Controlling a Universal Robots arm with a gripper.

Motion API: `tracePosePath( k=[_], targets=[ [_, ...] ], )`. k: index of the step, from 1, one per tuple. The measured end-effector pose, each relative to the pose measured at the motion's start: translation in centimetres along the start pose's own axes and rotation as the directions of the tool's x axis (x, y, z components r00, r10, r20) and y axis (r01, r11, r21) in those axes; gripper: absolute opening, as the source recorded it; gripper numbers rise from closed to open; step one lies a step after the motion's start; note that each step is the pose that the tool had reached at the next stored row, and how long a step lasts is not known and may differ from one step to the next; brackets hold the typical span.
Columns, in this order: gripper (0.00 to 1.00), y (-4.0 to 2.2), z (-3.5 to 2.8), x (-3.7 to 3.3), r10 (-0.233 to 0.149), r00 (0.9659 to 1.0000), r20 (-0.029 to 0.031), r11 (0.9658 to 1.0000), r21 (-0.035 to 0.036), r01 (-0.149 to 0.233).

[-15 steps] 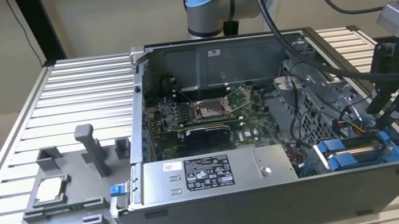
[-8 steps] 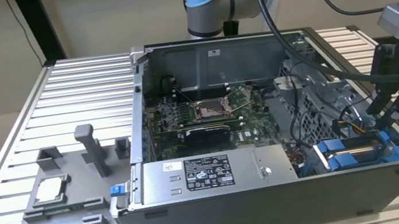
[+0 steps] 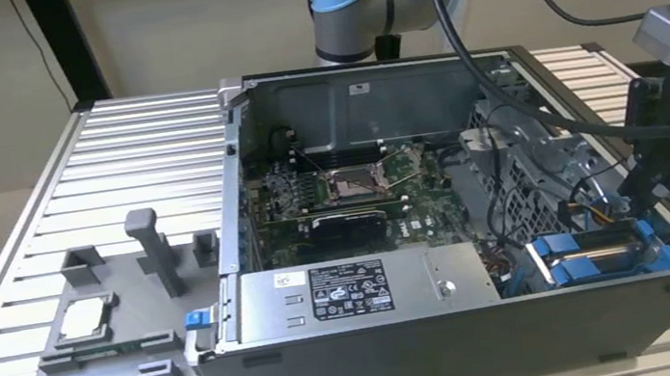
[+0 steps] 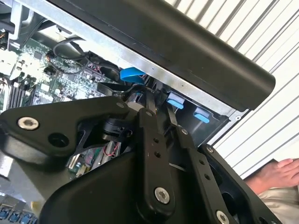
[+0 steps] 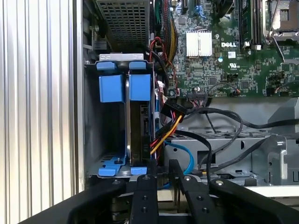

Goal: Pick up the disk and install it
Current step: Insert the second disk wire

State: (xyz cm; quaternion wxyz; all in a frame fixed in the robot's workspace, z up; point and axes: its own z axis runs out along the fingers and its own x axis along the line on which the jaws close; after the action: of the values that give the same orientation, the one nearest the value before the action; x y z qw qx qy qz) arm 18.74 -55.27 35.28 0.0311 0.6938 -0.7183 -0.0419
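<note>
Disk upright in blue bay, just beside tool.

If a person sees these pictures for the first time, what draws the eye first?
First, the open computer case on the slatted table, its green motherboard laid bare. Next, the bright blue drive brackets in the bay at the exterior view's right, where the black pincer hangs just above them. On the exterior view's left, a grey fixture tray holds a silver chip.
</note>
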Motion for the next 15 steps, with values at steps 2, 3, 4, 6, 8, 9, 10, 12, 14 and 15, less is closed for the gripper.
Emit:
tracePosePath(
  k=[2, 3, 4, 6, 8, 9, 10, 12, 14, 15],
  targets=[
    [0.0, 0.0, 0.0, 0.0, 0.0, 1.0, 0.0, 1.0, 0.0, 0.0],
    [0.0, 0.0, 0.01, 0.0, 0.0, 1.0, 0.0, 1.0, 0.0, 0.0],
    [0.0, 0.0, 0.01, 0.0, 0.0, 1.0, 0.0, 1.0, 0.0, 0.0],
    [0.0, 0.0, 0.01, 0.0, 0.0, 1.0, 0.0, 1.0, 0.0, 0.0],
    [0.0, 0.0, 0.01, 0.0, 0.0, 1.0, 0.0, 1.0, 0.0, 0.0],
    [0.0, 0.0, 0.02, 0.0, 0.0, 1.0, 0.0, 1.0, 0.0001, 0.0],
    [0.0, 0.0, 0.01, 0.0, 0.0, 1.0, 0.0, 1.0, 0.0, 0.0],
    [0.0, 0.04, -0.01, 0.0, 0.0, 1.0, 0.0004, 1.0, 0.0, 0.0],
    [0.0, 0.17, -0.08, 0.0, 0.0, 1.0, 0.0002, 1.0, 0.0, 0.0],
    [0.0, 0.28, -0.13, 0.01, 0.0, 1.0, 0.0, 1.0, 0.0001, 0.0]
  ],
)
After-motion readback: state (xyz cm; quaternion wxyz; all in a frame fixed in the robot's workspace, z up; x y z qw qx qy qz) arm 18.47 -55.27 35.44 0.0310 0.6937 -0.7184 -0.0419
